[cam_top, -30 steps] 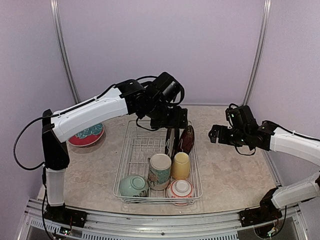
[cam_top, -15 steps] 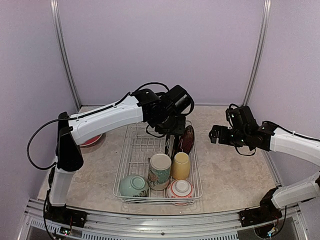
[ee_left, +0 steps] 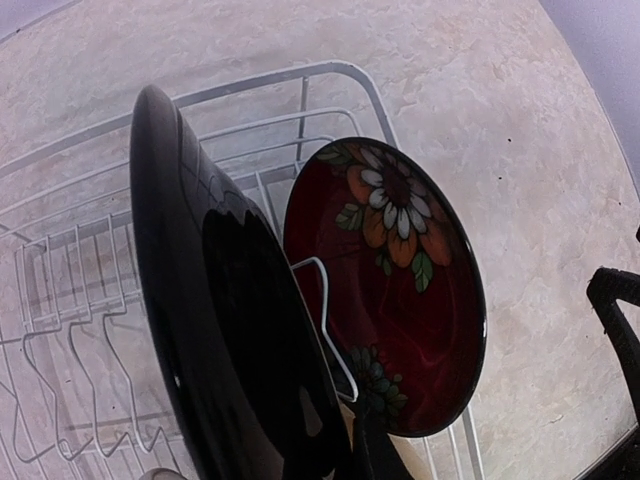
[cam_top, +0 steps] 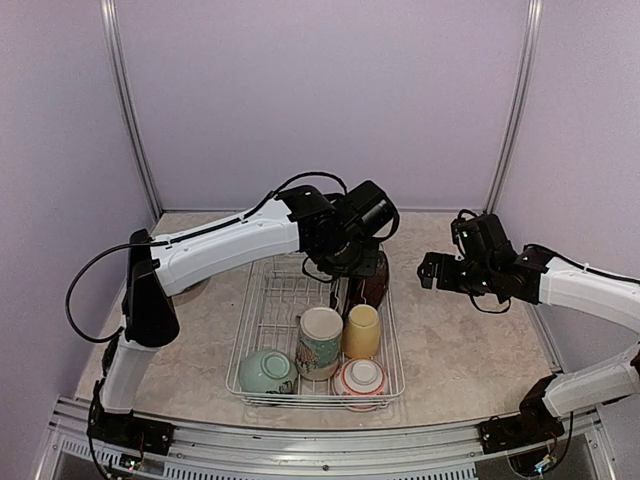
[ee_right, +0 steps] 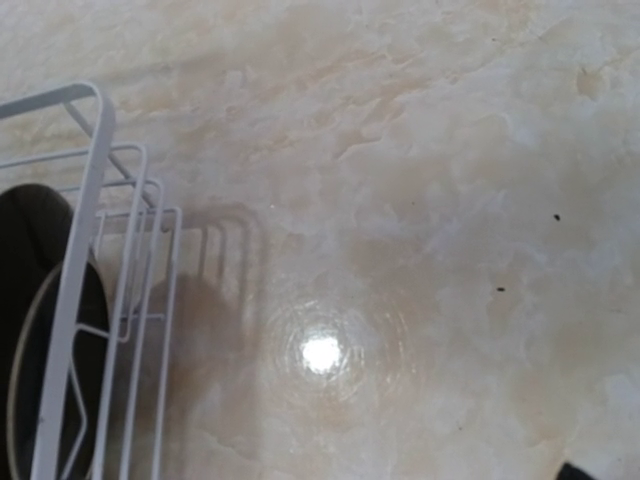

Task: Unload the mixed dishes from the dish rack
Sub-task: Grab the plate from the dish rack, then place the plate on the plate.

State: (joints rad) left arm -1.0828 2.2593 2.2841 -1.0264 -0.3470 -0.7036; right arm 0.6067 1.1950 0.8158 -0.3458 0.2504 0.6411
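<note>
Dish rack (cam_top: 262, 330) holds six pieces: two plates (ee_left: 400, 290), mug (cam_top: 320, 340), cup (cam_top: 361, 331), two bowls (cam_top: 266, 371). Left fingers (cam_top: 345, 268) grip unclear; right fingers (cam_top: 430, 270) wide open, empty.

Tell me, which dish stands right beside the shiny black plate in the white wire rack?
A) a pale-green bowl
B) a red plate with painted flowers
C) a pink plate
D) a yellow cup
B: in the left wrist view the red flowered plate stands on edge next to the black plate in the dish rack.
</note>
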